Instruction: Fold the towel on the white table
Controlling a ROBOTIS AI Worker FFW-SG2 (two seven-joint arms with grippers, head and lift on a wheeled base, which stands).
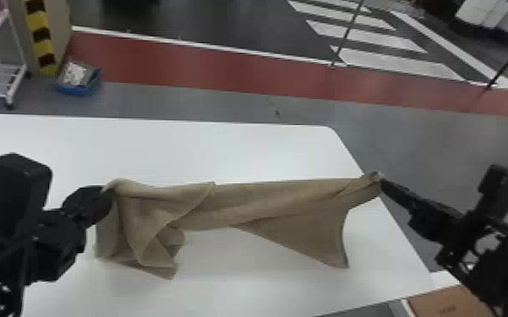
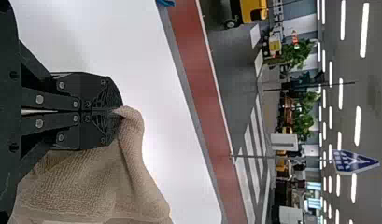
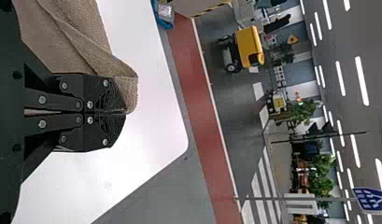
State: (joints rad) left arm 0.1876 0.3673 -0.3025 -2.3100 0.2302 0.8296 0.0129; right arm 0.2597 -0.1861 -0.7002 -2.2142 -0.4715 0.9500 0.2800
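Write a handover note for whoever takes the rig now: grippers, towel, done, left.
Left gripper: shut on one end of the towel.
Right gripper: shut on the other end.
Towel: strung between the two over the white table, bunched with loose folds on the left, a pointed flap hanging toward the right. Can't tell whether its lower edges touch the tabletop.
Done: both ends gripped.
Left: no neat fold yet. Probably spread it out and lay it down, then fold and release.
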